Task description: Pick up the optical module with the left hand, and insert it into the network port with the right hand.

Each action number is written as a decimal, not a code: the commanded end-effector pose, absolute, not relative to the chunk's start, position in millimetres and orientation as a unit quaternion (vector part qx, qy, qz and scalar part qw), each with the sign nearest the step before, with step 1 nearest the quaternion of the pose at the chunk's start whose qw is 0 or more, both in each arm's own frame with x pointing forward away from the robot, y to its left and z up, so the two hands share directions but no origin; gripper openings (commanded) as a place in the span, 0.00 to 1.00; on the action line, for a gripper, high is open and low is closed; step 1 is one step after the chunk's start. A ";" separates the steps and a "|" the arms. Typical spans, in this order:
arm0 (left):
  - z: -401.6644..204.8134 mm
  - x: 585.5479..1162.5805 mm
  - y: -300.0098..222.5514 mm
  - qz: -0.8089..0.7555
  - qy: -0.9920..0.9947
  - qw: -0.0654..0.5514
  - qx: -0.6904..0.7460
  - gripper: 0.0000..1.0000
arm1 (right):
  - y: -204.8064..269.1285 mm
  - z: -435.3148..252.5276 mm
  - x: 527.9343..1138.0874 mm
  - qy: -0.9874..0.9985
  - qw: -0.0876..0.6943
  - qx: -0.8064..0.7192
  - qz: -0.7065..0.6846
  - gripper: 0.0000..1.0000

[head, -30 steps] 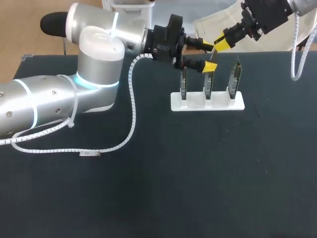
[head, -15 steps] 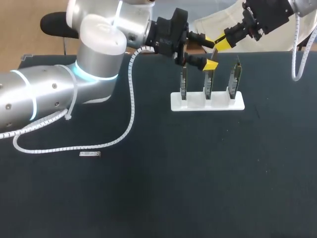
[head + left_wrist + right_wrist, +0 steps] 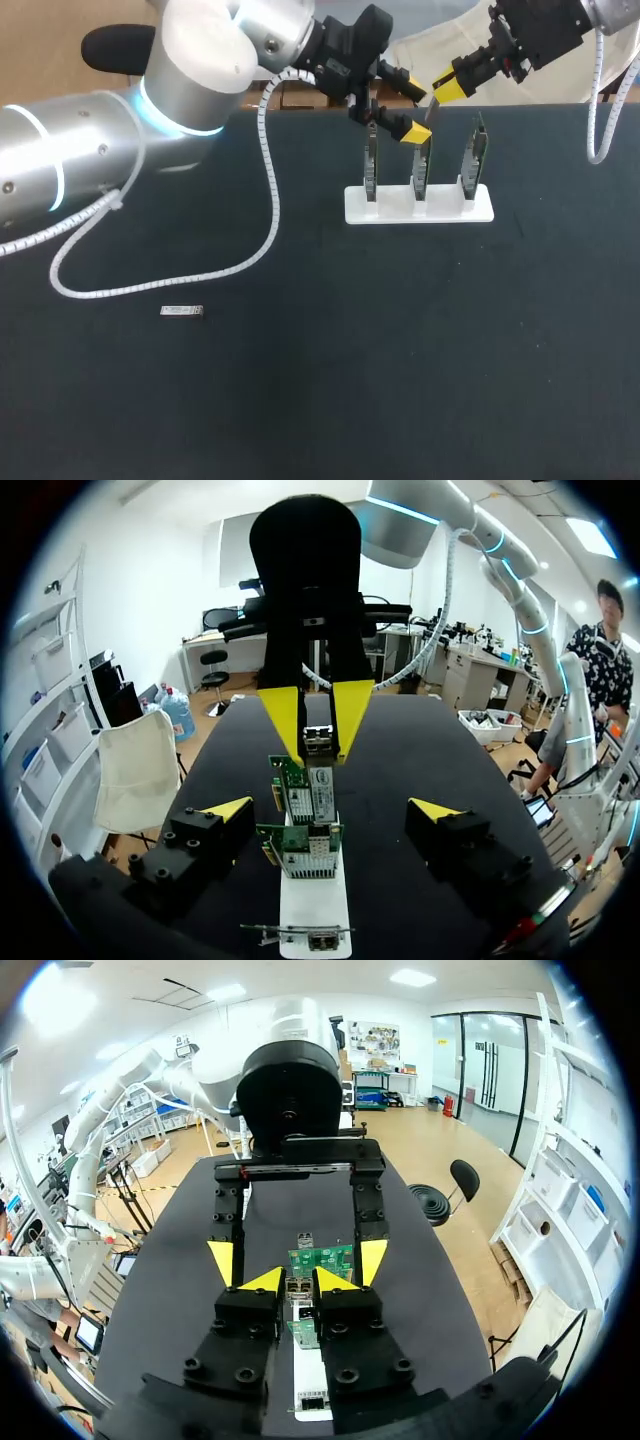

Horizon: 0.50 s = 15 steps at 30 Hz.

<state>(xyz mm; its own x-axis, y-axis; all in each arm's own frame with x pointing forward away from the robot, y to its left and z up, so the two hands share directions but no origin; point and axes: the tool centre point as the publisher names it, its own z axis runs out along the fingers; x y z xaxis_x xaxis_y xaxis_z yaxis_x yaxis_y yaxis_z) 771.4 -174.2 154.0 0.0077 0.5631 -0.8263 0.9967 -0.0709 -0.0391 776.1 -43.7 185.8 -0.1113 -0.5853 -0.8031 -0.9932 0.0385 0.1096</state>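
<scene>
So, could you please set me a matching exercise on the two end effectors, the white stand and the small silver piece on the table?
1 left end effector
2 right end effector
3 white stand
4 small silver piece

A holds three upright boards
B lies flat, alone
C open
D shut on the optical module

Pairs: 1-C, 2-D, 3-A, 4-B.

Small silver piece (image 3: 182,311), details indiscernible
</scene>
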 end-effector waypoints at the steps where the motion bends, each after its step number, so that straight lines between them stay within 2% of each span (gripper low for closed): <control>1: 154.2 771.5 -171.8 -0.334 0.622 0.279 0.651 1.00 | -44.2 185.8 776.6 0.658 0.292 -0.600 0.349 0.00; 7: 149.3 770.1 -165.9 -0.326 0.635 0.260 0.651 1.00 | -44.4 186.4 776.9 0.658 0.292 -0.600 0.348 0.00; 15: 144.0 770.1 -160.6 -0.342 0.644 0.265 0.631 1.00 | -44.5 187.0 776.5 0.658 0.291 -0.602 0.347 0.00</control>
